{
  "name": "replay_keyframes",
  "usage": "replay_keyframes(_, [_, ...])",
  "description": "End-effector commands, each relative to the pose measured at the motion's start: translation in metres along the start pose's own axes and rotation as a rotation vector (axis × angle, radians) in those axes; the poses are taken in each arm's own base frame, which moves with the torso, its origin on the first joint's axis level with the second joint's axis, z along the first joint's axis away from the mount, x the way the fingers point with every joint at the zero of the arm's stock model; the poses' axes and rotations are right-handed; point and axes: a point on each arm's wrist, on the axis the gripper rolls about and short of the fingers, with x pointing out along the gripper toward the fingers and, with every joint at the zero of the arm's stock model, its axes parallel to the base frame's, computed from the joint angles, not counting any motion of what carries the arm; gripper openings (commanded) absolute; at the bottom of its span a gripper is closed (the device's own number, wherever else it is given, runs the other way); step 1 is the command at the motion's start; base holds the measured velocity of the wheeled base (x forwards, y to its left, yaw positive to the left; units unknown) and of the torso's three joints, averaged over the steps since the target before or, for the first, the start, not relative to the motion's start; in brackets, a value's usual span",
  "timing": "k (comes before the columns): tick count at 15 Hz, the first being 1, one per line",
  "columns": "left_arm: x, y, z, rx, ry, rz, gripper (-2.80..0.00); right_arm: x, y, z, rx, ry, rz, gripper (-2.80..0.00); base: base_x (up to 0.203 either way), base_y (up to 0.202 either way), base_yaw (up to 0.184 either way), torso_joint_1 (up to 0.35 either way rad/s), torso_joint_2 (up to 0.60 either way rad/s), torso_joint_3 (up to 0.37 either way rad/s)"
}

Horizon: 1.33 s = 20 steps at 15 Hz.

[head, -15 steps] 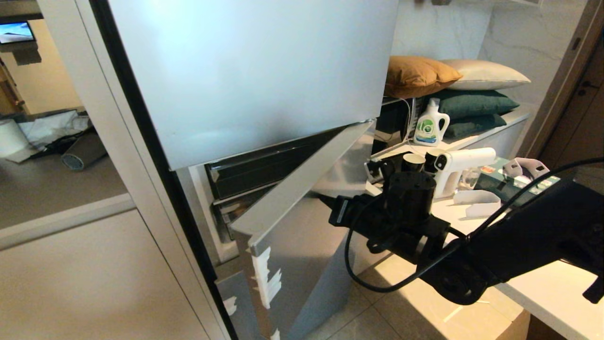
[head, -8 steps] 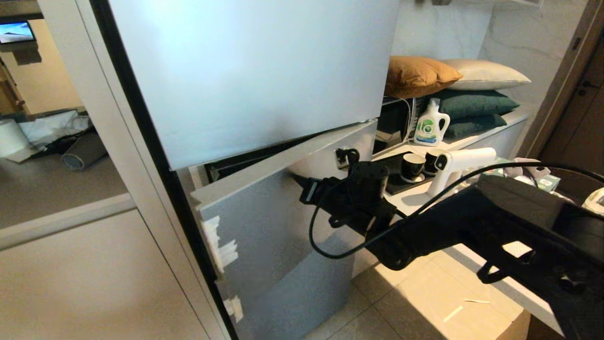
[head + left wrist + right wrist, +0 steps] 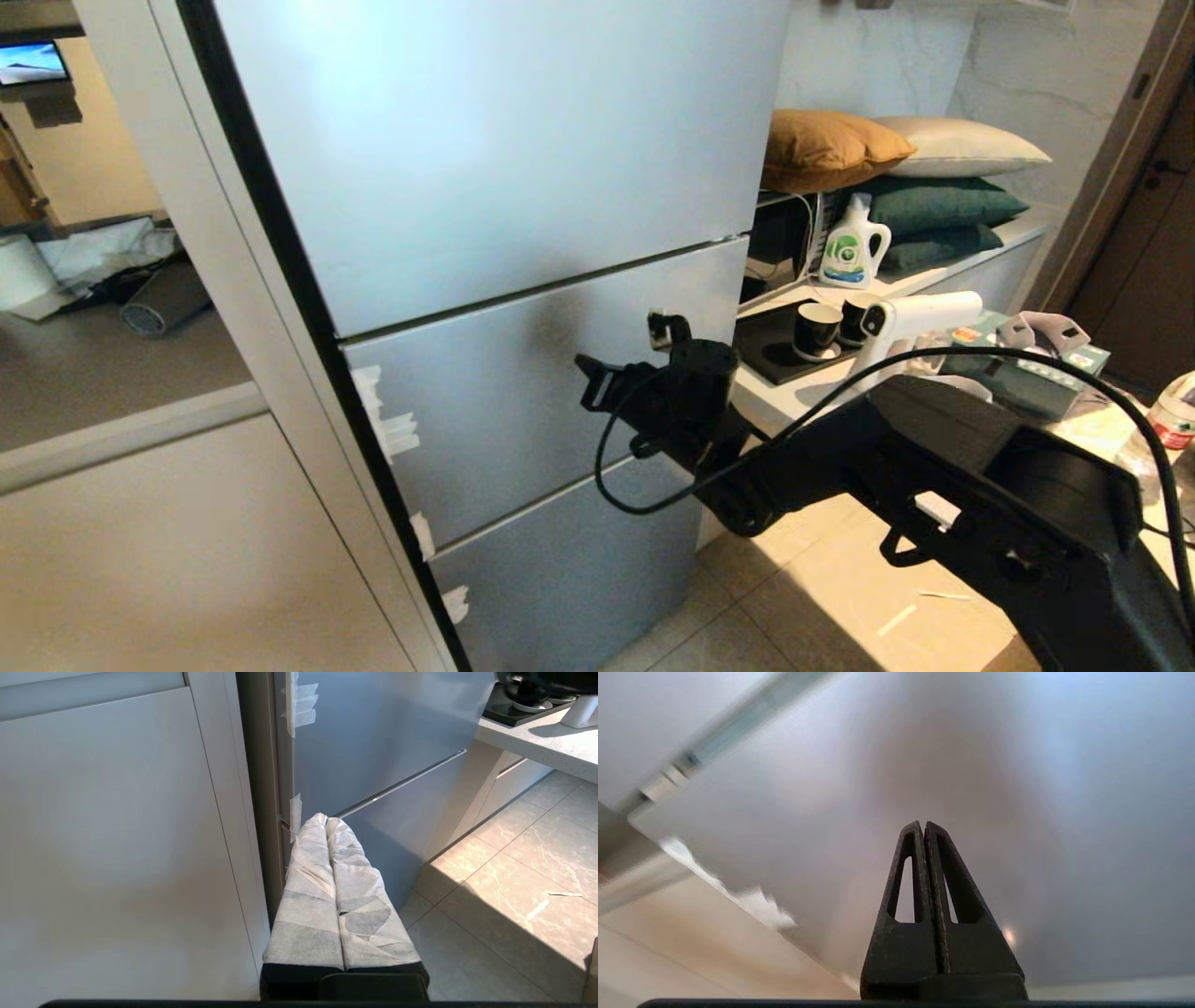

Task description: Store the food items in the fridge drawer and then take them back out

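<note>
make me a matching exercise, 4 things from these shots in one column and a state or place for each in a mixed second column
Things:
1. right gripper
2. left gripper
3. middle fridge panel
4. detergent bottle

States or places:
a. fingers wrapped in white, pressed together
b. on the counter, before the green cushions
c. bare black fingers shut, at the fridge front
d. closed flush with the panels above and below

Pairs: 1-c, 2-a, 3-d, 4-b

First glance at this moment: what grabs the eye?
The tall silver-blue fridge fills the frame, all three panels shut. The black right arm reaches in from the right, its right tool closed against the middle panel. Stacked pillows and a detergent bottle sit on the counter behind.
</note>
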Motion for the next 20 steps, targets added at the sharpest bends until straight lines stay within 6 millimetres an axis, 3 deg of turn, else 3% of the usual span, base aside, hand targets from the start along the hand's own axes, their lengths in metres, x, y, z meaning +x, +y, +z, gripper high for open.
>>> replay_keyframes(1, [0.0,0.0,0.0,-0.001,0.001,0.0,-2.8,-0.026,0.02,0.024,-0.008,0.005,0.002,-2.8,0.0,0.0,0.0,0.0,0.0,0.0])
replay_keyframes(4, [0.0,0.0,0.0,0.0,0.001,0.0,-2.8,-0.108,0.056,0.068,-0.083,0.04,-0.012,-2.8,0.0,0.0,0.0,0.0,0.0,0.0])
replay_keyframes(7, [0.0,0.0,0.0,-0.001,0.001,0.0,-2.8,-0.216,0.09,0.123,-0.219,-0.023,-0.078,-2.8,0.0,0.0,0.0,0.0,0.0,0.0])
replay_keyframes(10, [0.0,0.0,0.0,0.0,0.001,0.0,-2.8,-0.333,0.082,0.153,-0.356,-0.13,-0.298,-2.8,0.0,0.0,0.0,0.0,0.0,0.0])
replay_keyframes(12, [0.0,0.0,0.0,0.0,0.001,0.0,-2.8,-0.401,0.076,0.146,-0.436,-0.184,-0.429,-2.8,0.0,0.0,0.0,0.0,0.0,0.0])
replay_keyframes(14, [0.0,0.0,0.0,-0.001,0.001,0.0,-2.8,-0.45,0.077,0.115,-0.499,-0.192,-0.514,-2.8,0.0,0.0,0.0,0.0,0.0,0.0])
replay_keyframes(17, [0.0,0.0,0.0,-0.001,0.001,0.0,-2.8,-0.484,0.074,0.063,-0.57,-0.099,-0.599,-2.8,0.0,0.0,0.0,0.0,0.0,0.0])
replay_keyframes(20, [0.0,0.0,0.0,0.0,0.001,0.0,-2.8,-0.491,0.056,0.029,-0.556,0.075,-0.739,-2.8,0.0,0.0,0.0,0.0,0.0,0.0])
